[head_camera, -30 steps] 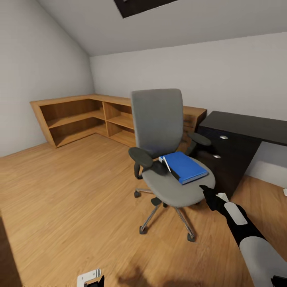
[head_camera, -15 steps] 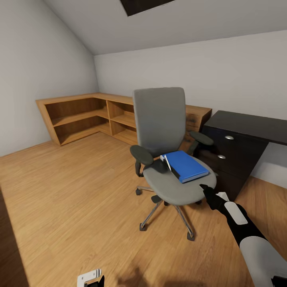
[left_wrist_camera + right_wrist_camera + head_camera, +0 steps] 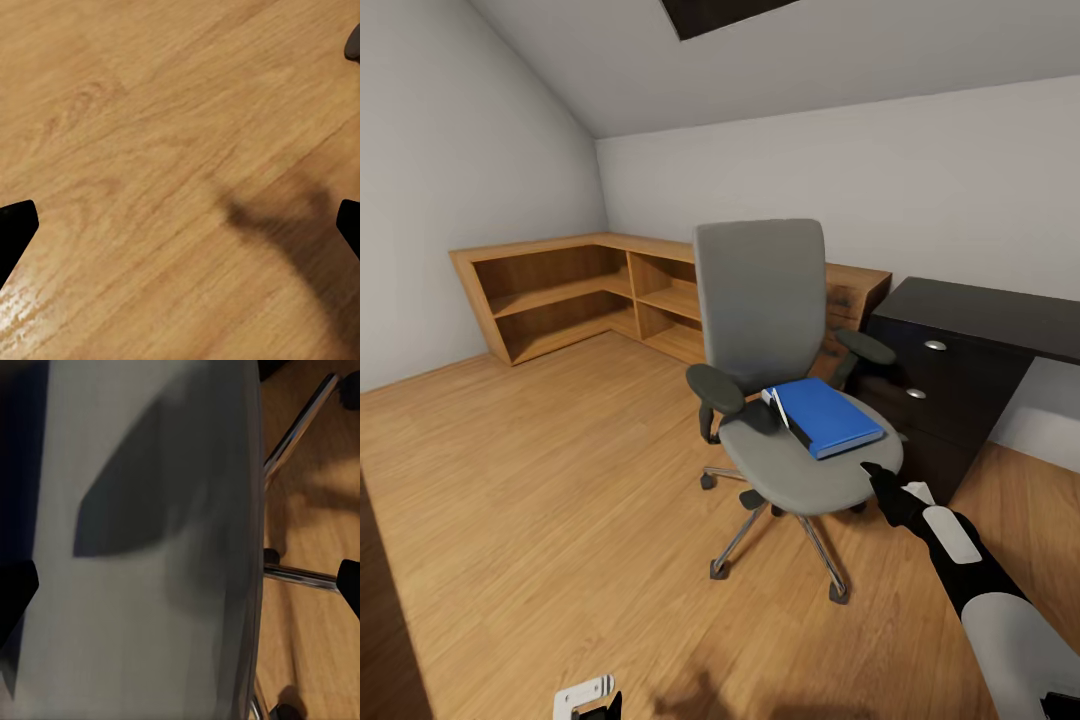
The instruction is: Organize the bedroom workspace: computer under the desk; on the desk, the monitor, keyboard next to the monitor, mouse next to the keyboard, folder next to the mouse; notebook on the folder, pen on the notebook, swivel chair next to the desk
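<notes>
The folder (image 3: 826,416) is lying flat on the seat of the swivel chair (image 3: 780,340), toward the seat's 1 o'clock side, with a small grey notebook (image 3: 773,404) peeking out at its 9 o'clock edge. The chair is standing on the wood floor (image 3: 540,480), with the desk (image 3: 970,350) just beside it at 3 o'clock and low wooden shelves (image 3: 580,290) behind at 10 o'clock. The right gripper (image 3: 881,488) is hovering at the seat's front rim, at about 5 o'clock from the folder; its jaws are standing wide apart and gripping nothing. The left gripper (image 3: 180,225) is hanging over bare floor, fingertips (image 3: 15,229) spread wide, carrying nothing.
</notes>
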You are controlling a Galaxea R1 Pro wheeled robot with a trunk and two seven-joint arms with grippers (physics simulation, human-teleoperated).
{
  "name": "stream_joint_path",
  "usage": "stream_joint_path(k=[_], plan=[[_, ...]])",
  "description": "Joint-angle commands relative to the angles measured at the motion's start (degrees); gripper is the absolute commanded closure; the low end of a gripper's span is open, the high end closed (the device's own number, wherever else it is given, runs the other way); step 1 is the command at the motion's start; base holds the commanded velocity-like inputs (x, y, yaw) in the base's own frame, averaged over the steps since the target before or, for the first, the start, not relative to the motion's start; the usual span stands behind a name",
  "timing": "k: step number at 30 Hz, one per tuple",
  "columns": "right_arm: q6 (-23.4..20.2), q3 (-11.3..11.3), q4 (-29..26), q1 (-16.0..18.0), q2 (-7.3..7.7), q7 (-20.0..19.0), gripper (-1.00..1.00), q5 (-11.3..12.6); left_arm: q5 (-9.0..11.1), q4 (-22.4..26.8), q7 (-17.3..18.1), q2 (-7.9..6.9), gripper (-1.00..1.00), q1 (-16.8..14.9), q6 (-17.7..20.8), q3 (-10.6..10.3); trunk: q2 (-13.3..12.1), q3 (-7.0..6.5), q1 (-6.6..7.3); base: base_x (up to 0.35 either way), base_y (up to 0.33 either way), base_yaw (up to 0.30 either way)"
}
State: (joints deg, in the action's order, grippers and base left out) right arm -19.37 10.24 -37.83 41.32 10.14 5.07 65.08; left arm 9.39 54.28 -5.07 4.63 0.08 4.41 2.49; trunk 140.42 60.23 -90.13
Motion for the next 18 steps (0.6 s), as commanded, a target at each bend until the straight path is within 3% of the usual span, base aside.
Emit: stream_joint_path(k=[1,18], plan=[[-0.34,0.13,0.40,-0.02,0.02,0.54,-1.00,-0.26,0.57,0.13,-0.11,0.03,-1.00,0.01,0.33,0.05,0.01,0.06,0.00,0.000,0.000,0.018],[-0.31,0.13,0.39,-0.02,0.05,0.30,-1.00,-0.30,0.57,0.13,-0.11,0.03,-1.00,0.01,0.33,0.06,0.01,0.06,0.00,0.000,0.000,0.081]])
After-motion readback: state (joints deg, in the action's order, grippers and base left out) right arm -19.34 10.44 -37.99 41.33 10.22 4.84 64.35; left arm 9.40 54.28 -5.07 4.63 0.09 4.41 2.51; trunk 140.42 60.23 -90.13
